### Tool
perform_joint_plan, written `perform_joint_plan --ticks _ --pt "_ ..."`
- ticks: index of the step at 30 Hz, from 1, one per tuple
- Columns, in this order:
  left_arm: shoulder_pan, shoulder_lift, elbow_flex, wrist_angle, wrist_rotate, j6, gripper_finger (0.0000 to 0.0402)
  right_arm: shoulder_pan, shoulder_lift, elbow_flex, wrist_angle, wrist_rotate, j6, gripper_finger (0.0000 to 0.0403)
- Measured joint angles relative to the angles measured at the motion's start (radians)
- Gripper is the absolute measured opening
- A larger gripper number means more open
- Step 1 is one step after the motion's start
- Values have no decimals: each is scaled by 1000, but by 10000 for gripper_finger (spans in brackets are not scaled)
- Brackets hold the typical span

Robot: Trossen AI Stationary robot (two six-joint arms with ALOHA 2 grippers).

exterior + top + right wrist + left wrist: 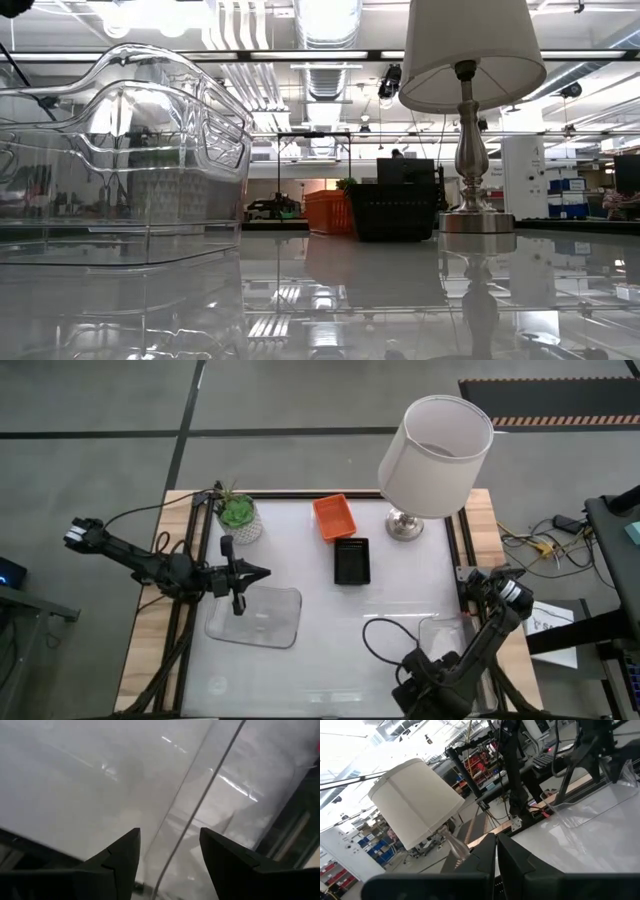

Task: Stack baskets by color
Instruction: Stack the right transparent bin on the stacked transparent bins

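An orange basket (335,517) and a black basket (352,561) stand side by side on the white table's far middle; the low view shows the same orange basket (325,212) and black basket (395,210). A clear tray (255,615) lies at the left and looms large in the low view (120,160). Above the tray's far edge hovers my left gripper (262,573), shut and holding nothing. A second clear tray (420,635) lies near the right. My right gripper (170,845) points down over it, open, with the tray's rim (200,805) running between its fingers.
A white-shaded lamp (435,455) on a metal base (404,525) stands at the far right. A green potted plant (238,515) stands at the far left. A black frame (455,550) borders the white surface, and a cable (375,645) loops beside the right tray.
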Motion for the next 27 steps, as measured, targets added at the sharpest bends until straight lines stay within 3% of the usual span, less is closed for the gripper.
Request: perform_joint_plan --ticks 8,12,27 --pt "0 1 -1 -2 0 0 1 -2 25 -124 8 8 -16 198" --pt "0 1 -1 -2 0 -1 1 -3 30 -140 11 87 -35 188" --pt "-1 1 -1 12 1 -4 1 -11 75 -160 36 144 -41 21"
